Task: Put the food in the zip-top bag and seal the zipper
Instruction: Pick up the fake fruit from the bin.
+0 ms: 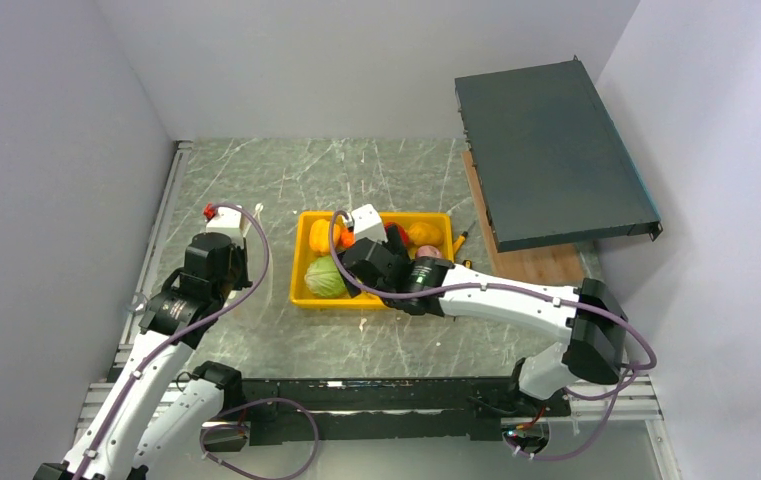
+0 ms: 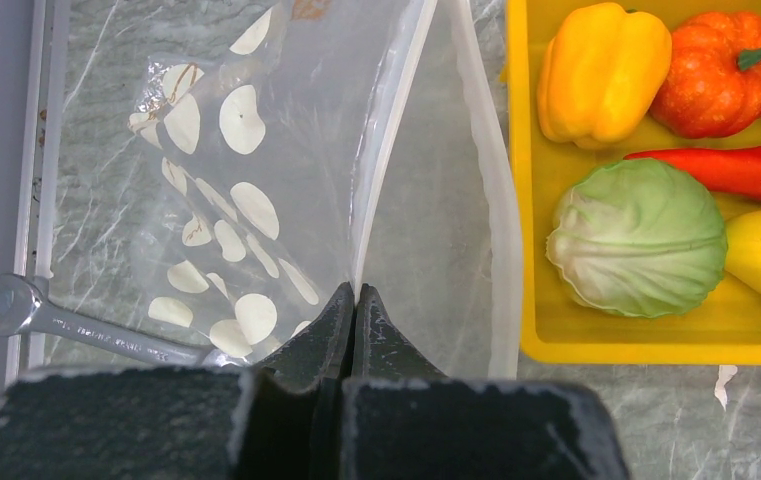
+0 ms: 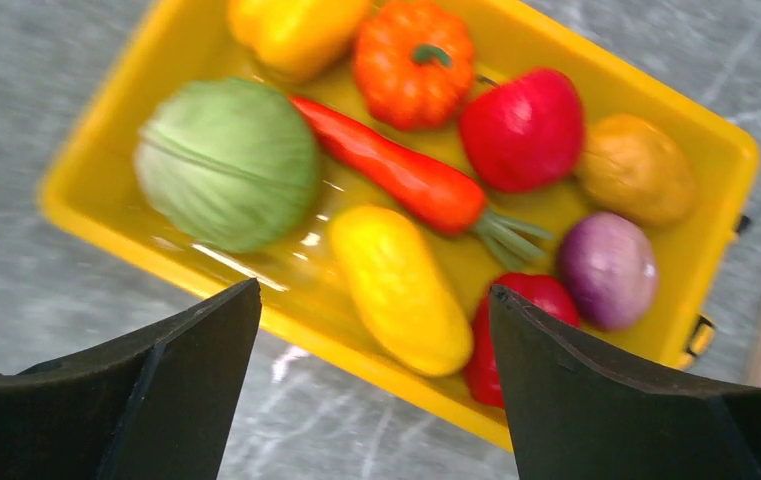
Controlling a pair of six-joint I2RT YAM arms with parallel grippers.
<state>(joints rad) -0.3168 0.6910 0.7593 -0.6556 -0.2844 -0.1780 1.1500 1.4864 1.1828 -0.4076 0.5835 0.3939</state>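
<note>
Left hand (image 2: 354,296) pinched shut on the whitish zipper strip (image 2: 392,130) of the clear, white-dotted plastic bag (image 2: 226,190), just beside the yellow rectangular plastic tray (image 2: 514,150) on the grey marbled surface (image 2: 656,420); right hand (image 3: 373,295) spread open above the tray; glossy toy produce (image 3: 226,165) lies inside it.

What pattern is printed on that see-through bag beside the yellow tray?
White rounded dots on the clear zip-top bag, clearest in the left wrist view.

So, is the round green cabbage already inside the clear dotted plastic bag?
No, the green cabbage lies in the yellow plastic tray, beside the clear bag.
</note>
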